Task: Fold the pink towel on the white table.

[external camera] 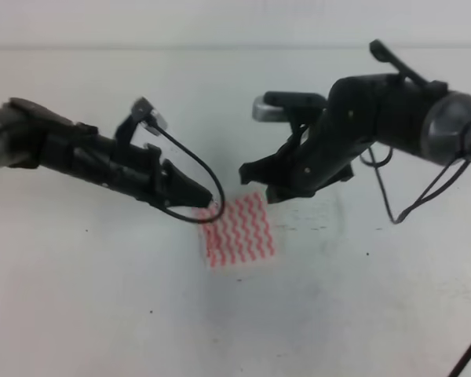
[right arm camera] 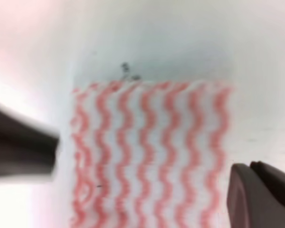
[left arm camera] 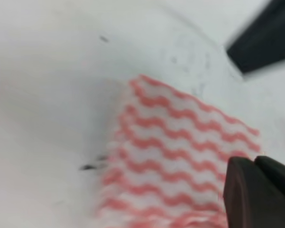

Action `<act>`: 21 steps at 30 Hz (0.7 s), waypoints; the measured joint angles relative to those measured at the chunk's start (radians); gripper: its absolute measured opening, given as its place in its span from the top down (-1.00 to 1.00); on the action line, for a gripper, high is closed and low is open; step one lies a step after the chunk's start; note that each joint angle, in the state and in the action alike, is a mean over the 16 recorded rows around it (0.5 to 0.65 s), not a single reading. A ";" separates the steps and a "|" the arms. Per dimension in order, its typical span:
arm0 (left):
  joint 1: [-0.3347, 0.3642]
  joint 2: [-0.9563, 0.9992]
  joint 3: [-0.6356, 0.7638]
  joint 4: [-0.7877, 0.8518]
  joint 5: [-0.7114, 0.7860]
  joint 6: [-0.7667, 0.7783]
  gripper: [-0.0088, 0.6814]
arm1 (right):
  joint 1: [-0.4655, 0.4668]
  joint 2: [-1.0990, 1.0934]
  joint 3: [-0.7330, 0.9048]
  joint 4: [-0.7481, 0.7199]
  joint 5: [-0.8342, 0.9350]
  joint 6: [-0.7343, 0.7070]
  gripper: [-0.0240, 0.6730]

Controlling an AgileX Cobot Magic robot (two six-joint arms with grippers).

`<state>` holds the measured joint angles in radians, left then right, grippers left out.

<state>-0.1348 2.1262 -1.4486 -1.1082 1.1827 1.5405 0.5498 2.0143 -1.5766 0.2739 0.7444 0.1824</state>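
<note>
1. We see no brand, label or writing that we can read on anything here.
2. The pink towel (external camera: 239, 229) lies flat as a small folded pad near the middle of the white table (external camera: 361, 314), with red and white wavy stripes on top.
3. From high up we see both arms. The left gripper (external camera: 206, 198) comes in from the left, and its tip sits right at the towel's upper left corner. Its fingers are apart – it does not pinch the cloth.
4. The right gripper (external camera: 255, 174) hangs just above the towel's far edge. We cannot tell if its jaws are apart or together.
5. The left wrist view is blurry, but it shows what the high view does not – small dark specks (left arm camera: 89, 166) on the table by the towel's edge.
6. The right wrist view shows more dark marks (right arm camera: 127, 71) just past the towel's top edge.
7. A black cable (external camera: 190, 166) loops off the left arm, over the towel's corner.
</note>
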 joint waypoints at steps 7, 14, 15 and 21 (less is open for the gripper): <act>-0.105 0.001 0.000 0.142 -0.074 -0.116 0.99 | -0.056 -0.043 0.000 -0.052 0.014 0.025 0.98; -0.177 -0.003 0.000 0.265 -0.161 -0.217 0.99 | -0.079 -0.066 0.000 -0.065 0.014 0.031 0.98; -0.183 -0.006 0.000 0.276 -0.174 -0.225 0.99 | -0.080 -0.068 0.000 -0.065 0.013 0.031 0.98; -0.196 -0.041 -0.001 0.303 -0.210 -0.256 0.99 | -0.081 -0.075 0.000 -0.065 0.007 0.030 0.98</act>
<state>-0.3307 2.0850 -1.4491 -0.8050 0.9726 1.2848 0.4689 1.9395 -1.5764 0.2089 0.7519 0.2124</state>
